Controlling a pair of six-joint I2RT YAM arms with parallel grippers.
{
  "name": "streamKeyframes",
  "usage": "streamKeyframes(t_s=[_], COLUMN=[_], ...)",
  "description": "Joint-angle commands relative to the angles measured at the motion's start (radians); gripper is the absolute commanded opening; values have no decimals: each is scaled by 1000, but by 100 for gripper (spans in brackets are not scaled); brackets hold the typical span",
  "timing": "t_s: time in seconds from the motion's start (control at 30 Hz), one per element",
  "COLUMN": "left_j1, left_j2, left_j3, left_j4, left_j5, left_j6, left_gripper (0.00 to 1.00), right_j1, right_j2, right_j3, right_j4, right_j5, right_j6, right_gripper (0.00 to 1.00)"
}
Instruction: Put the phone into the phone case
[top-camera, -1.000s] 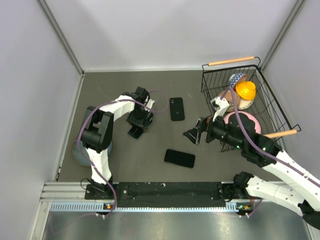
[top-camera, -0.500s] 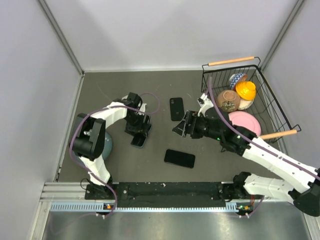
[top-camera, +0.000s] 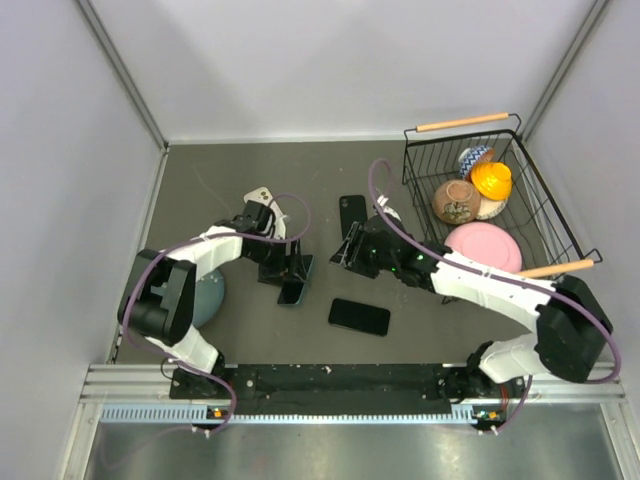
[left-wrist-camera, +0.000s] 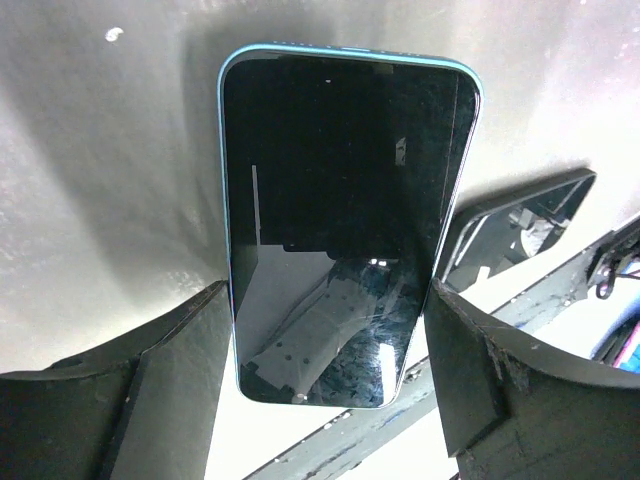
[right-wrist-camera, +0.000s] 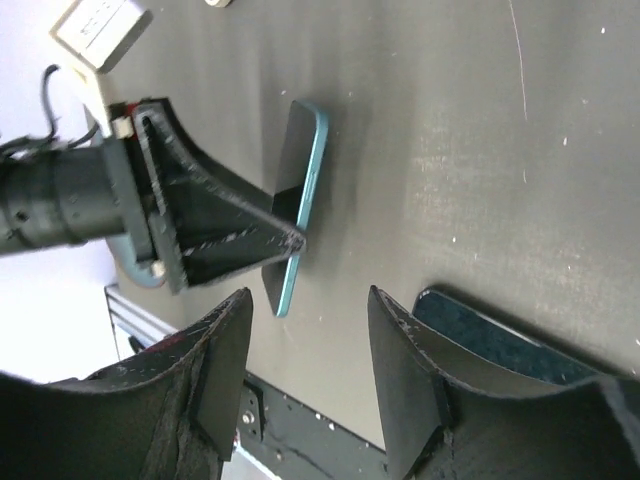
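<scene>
The phone (top-camera: 294, 292) has a light blue rim and a black screen. My left gripper (top-camera: 290, 272) is shut on its long sides and holds it tilted above the table, left of the case. The left wrist view has the phone (left-wrist-camera: 345, 200) filling the middle between the fingers (left-wrist-camera: 170, 370). The phone case (top-camera: 359, 317) is black and lies flat near the front rail, empty side up (left-wrist-camera: 515, 220). My right gripper (top-camera: 347, 250) hovers just behind the case, open with nothing between its fingers. Its wrist view shows the phone (right-wrist-camera: 305, 180) edge-on and the case (right-wrist-camera: 490, 345) at lower right.
A second black phone-shaped slab (top-camera: 350, 208) lies behind the right gripper, partly covered by it. A wire basket (top-camera: 557, 222) at the right holds a pink plate (top-camera: 483, 245), a brown bowl (top-camera: 455, 200) and an orange bowl. A grey-blue bowl (top-camera: 210, 295) sits under the left arm.
The left gripper carried the phone nearer and rightward toward the case. The right arm swung left from the basket to the middle, and its jaws narrowed.
</scene>
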Motion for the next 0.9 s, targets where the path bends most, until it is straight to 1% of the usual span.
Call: streamKeyframes(t_s=[0.0,0.27,0.4,0.63,0.67,0.73,0.77,0.83,0.87], left_j1=[3,3,3,3,3,3,4,3,3], left_j2=[-87,-109,-117,-118,-117,-121,-126,-138,-143], left_j3=[-17,-63,-70,-70,-70,-70,-72,-74,-75], left_j4=[101,207,237,268,286,300,308,309,309], left_j5=[89,213,216,235,241,255,255,247,246], left_j6=[-50,-107,-116,-151,-165,-178,-184,-188,-190], left_gripper=[43,41,41,41,41,41,41,42,44], right_j1=[7,4,4,1,-1,-10,-14,-24,-27], right_j2=[83,236,316,354,356,356,356,354,351], right_j3=[68,139,182,173,170,160,156,148,143], right_j4=[77,112,138,167,172,183,193,204,206], right_j5=[39,2,-32,-32,-33,-56,-58,-70,-73], right_j6=[65,60,49,51,49,49,43,36,28], right_gripper=[49,45,42,37,31,24,18,12,5])
